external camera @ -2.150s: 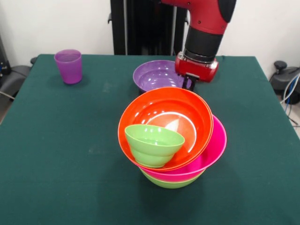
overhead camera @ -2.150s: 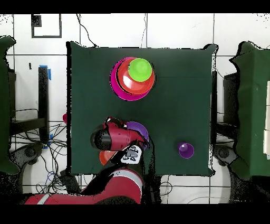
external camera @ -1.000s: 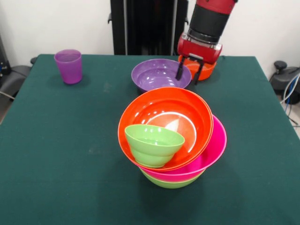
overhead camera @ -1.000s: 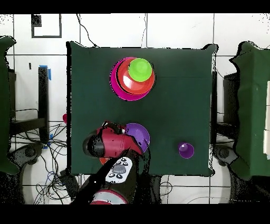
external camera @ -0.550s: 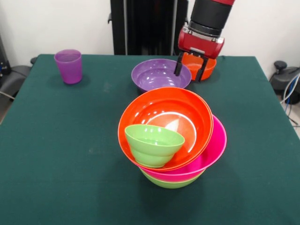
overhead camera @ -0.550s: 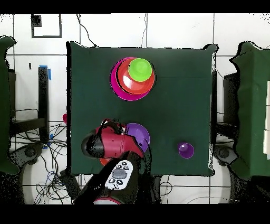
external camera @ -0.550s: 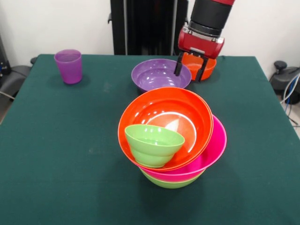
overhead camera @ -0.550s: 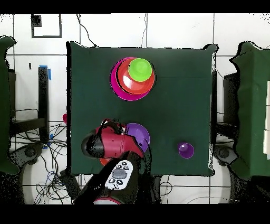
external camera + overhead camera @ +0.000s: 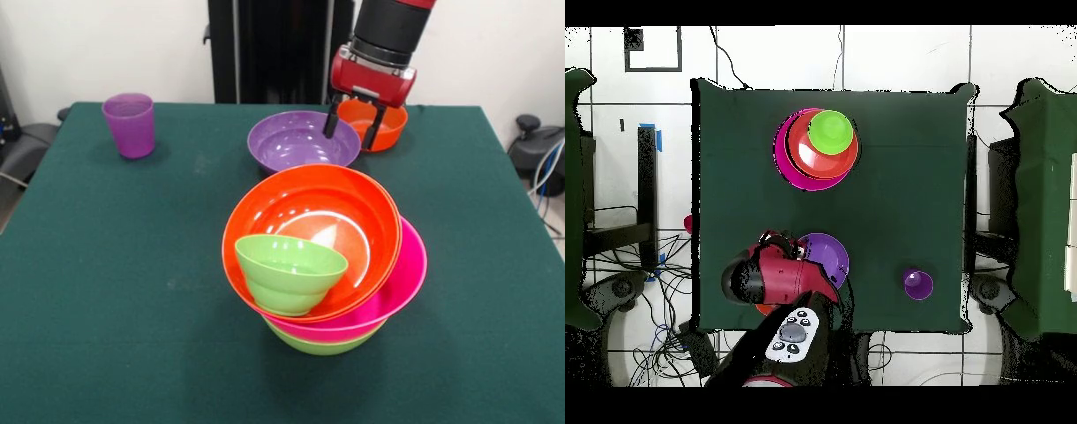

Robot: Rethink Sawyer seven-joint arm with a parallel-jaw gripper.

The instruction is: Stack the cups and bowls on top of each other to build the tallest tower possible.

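Observation:
The tower stands mid-table: a lime green bowl [image 9: 322,343] lowest, a wide hot pink bowl [image 9: 404,281] on it, an orange bowl [image 9: 353,216] on top, tilted, with a small lime green bowl [image 9: 290,269] lying inside. The tower also shows in the overhead view [image 9: 815,150]. A purple bowl [image 9: 296,141] [image 9: 829,255] sits behind the tower. A small orange bowl [image 9: 388,122] sits to its right. A translucent purple cup [image 9: 129,124] [image 9: 916,284] stands at the far left. My gripper [image 9: 350,134] hangs open and empty above the gap between the purple bowl and the small orange bowl. The red-pink cup is out of view.
The black pedestal [image 9: 265,49] rises behind the table. In the overhead view my arm [image 9: 770,278] covers the small orange bowl. A small red-pink thing [image 9: 688,222] shows just off the table's left edge.
My gripper has risen and drawn back from low beside the purple bowl's rim. The small orange bowl behind it has come into sight. The bowls and the cup have not moved.

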